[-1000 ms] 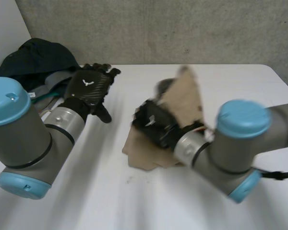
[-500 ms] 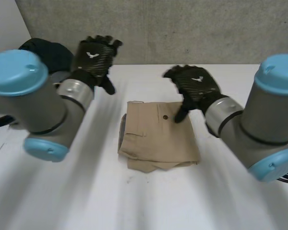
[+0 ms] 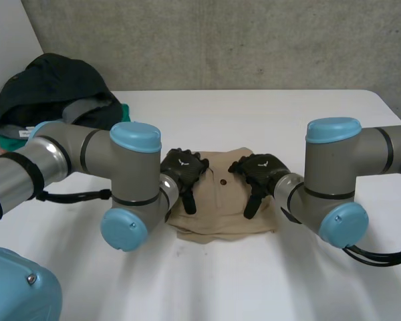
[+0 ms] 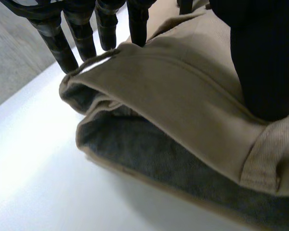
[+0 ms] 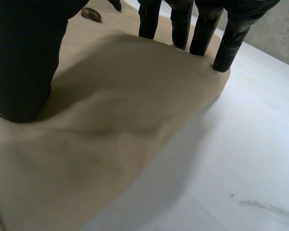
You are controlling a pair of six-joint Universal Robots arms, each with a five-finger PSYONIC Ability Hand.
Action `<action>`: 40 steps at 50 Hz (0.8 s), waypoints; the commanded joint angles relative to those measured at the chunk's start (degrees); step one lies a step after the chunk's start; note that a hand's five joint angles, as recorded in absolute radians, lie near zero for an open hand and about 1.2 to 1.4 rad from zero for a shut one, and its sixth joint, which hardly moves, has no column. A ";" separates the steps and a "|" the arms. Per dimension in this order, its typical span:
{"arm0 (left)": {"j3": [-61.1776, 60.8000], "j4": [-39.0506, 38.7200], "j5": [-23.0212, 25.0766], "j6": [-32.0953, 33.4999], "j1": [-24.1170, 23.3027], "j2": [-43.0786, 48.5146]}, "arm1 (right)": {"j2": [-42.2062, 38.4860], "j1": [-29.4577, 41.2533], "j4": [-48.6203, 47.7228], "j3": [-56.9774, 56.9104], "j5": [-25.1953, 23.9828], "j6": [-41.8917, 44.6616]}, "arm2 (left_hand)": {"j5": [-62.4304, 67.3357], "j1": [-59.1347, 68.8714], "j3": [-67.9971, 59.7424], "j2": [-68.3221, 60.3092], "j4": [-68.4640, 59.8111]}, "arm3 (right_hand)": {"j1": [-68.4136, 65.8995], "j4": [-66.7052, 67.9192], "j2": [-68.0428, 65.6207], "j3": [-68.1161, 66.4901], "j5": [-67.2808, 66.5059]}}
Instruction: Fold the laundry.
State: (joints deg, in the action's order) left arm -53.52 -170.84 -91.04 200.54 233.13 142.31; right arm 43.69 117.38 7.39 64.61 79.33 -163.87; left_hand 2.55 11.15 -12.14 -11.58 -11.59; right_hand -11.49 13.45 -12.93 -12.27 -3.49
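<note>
- Head view: the folded garment (image 3: 217,221) lies at the middle of the table (image 3: 287,114), well apart from the dark pile (image 3: 50,87) at the far left.
- The left hand (image 3: 184,167) is laid on the garment's left part and the right hand (image 3: 260,170) on its right part. Both are equally near, with the garment directly beneath the palms.
- Left wrist view: the left hand's fingers (image 4: 79,33) are held straight, with tips at the garment's edge. The thumb (image 4: 265,62) is pressed flat on top, so nothing is gripped. The open layers of the fold (image 4: 149,154) lie beside the hand.
- Right wrist view: the right hand's fingers (image 5: 202,33) are straight along the garment's right edge, and the thumb (image 5: 24,62) is pressed on the cloth near a button (image 5: 91,14). Nothing is gripped.
- Judgement: the fold is being flattened. Any further fold would be taken across the left-right axis between the hands.
</note>
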 commanded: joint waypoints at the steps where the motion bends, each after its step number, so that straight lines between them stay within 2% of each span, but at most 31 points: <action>1: -0.01 1.03 -1.16 1.96 0.04 -1.06 | 2.09 0.22 0.00 0.08 0.30 1.19 | -0.99 0.41 0.58 0.02 0.03 | 1.49 -3.45 2.93 2.27 3.49; 6: -0.62 0.68 -0.81 1.61 -0.05 -6.59 | 8.50 -0.48 -0.70 1.74 0.12 -3.55 | -2.00 -0.60 1.58 1.02 1.03 | 1.49 -3.45 2.93 2.27 3.49; 10: -1.85 -1.33 -0.46 1.26 -0.13 -11.43 | 13.69 -2.67 -3.34 7.18 0.65 -12.24 | -2.51 -1.11 2.09 1.53 1.54 | 1.49 -3.45 2.93 2.27 3.49; 14: -4.92 -4.15 2.17 0.29 0.13 -17.49 | 19.13 -9.69 -6.76 16.92 2.23 -19.89 | -2.51 -1.11 2.09 1.53 1.54 | 1.49 -3.45 2.93 2.27 3.49; 16: -7.65 -4.59 5.86 -0.32 0.48 -21.18 | 20.37 -11.11 -7.47 19.92 1.88 -21.13 | -2.51 -1.11 2.09 1.53 1.54 | 1.49 -3.45 2.93 2.27 3.49; 19: -11.59 -4.85 12.26 -1.02 1.18 -24.52 | 20.82 -12.79 -8.09 25.38 0.83 -21.49 | -2.34 -0.94 1.92 1.36 1.37 | 1.49 -3.45 2.93 2.27 3.49; 23: -15.55 -4.94 16.32 -1.47 2.06 -26.29 | 20.55 -12.97 -10.81 30.04 -3.56 -21.05 | -1.67 -0.27 1.25 0.69 0.70 | 1.49 -3.45 2.93 2.27 3.49; 29: -18.20 -4.77 16.24 -1.29 1.89 -26.38 | 17.57 -12.44 -14.41 31.72 -7.87 -21.31 | -1.33 0.07 0.91 0.36 0.36 | 1.49 -3.45 2.93 2.27 3.49; 40: -18.91 -5.03 16.33 -1.47 2.24 -26.29 | 13.53 -8.22 -18.90 28.73 -7.44 -24.91 | -1.16 0.24 0.74 0.19 0.19 | 1.49 -3.45 2.93 2.27 3.49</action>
State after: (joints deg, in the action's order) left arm -72.62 -175.79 -74.50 199.15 235.21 115.90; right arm 59.15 107.07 -9.16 95.28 71.33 -186.79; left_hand 2.55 10.57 -12.14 -11.58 -11.58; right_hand -9.54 13.45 -12.93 -10.92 -3.47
